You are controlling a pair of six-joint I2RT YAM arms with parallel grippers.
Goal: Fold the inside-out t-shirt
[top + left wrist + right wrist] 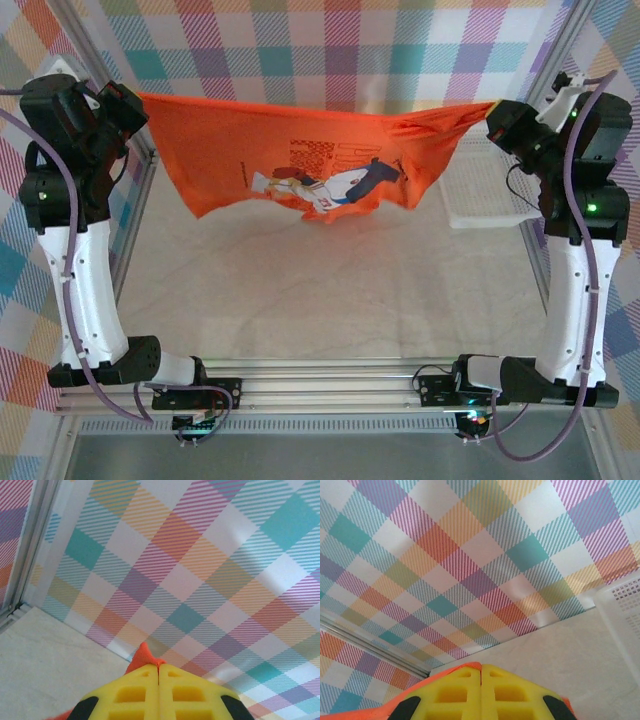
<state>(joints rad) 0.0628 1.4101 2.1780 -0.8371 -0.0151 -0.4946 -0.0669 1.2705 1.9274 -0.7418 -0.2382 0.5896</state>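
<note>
The orange-red t-shirt hangs stretched in the air between the two arms, well above the table, its printed chest picture facing the camera and its lower part drooping toward the tabletop. At the upper left, my left gripper is shut on the shirt's left corner; a tip of orange fabric pokes out past the closed yellow fingers. My right gripper at the upper right is shut on the bunched right corner, with orange cloth showing beside its closed yellow fingers.
A white perforated basket sits on the right of the pale table, below the right gripper. A checked backdrop and metal frame posts enclose the space. An aluminium rail carries the arm bases at the near edge.
</note>
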